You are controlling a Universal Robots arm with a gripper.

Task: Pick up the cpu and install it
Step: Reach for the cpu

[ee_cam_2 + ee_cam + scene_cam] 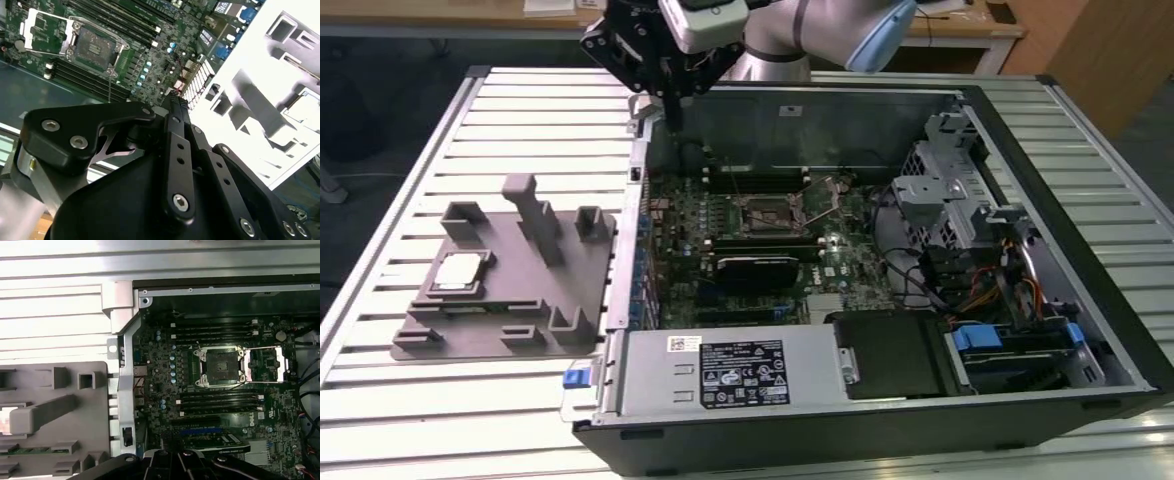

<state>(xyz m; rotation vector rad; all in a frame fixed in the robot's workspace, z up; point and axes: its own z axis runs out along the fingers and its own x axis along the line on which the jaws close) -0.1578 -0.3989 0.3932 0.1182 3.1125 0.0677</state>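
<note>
1 cpu on tray, far from jaws.

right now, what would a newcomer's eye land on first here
The open computer case sits in the middle of the exterior view, its chip socket uncovered and empty. The arm's tool hangs over the case's far edge, while the small silvery chip lies on the grey tray at the exterior view's left.

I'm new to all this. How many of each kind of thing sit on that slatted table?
Grey tray: 1
cpu, lying on the tray: 1
Open computer case: 1
Total: 3
</note>
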